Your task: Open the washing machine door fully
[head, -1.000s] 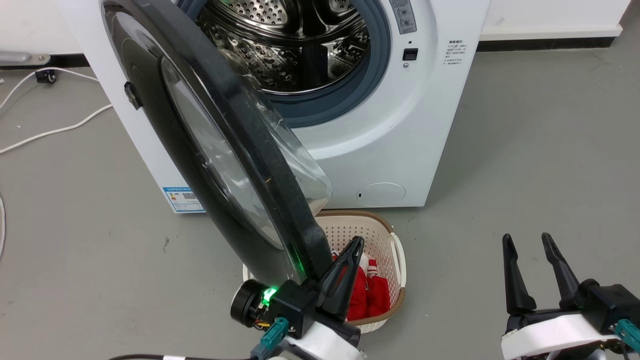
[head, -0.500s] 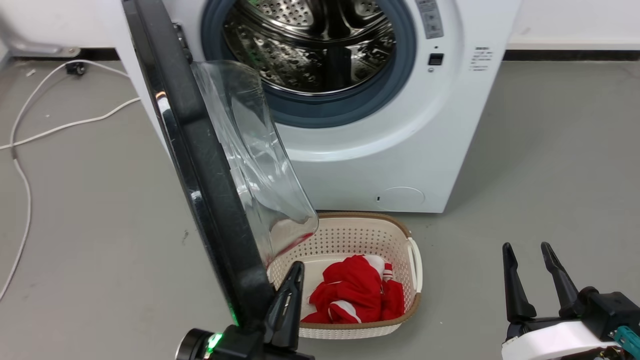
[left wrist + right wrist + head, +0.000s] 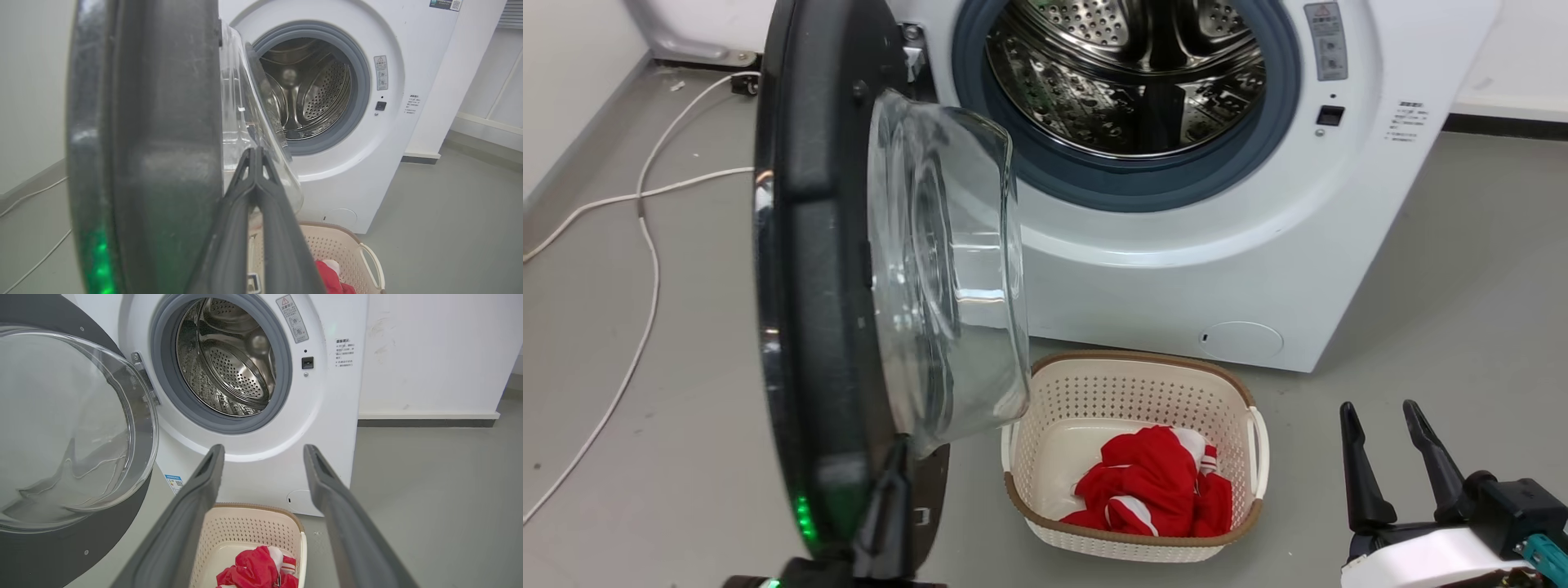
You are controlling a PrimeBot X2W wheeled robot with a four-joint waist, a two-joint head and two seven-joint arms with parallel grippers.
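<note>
Sitting at 7 o'clock by washing machine door (image 3: 809, 245), left claw (image 3: 255, 152) together; right claw (image 3: 1378, 406) apart, 4 o'clock.

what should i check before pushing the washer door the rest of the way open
1. Fully open: not ok. The washing machine door juts out edge-on from the washing machine, not swung back.
2. Push position: ok. The left gripper is shut on the door's inner side, by the glass bowl; contact cannot tell.
3. Other arm clear: ok. The right gripper is open, well right of the door.
4. Swing path: ok. The basket sits on the drum side.
5. Room behind the door: cannot tell. A wall and a white cable lie that way.
</note>
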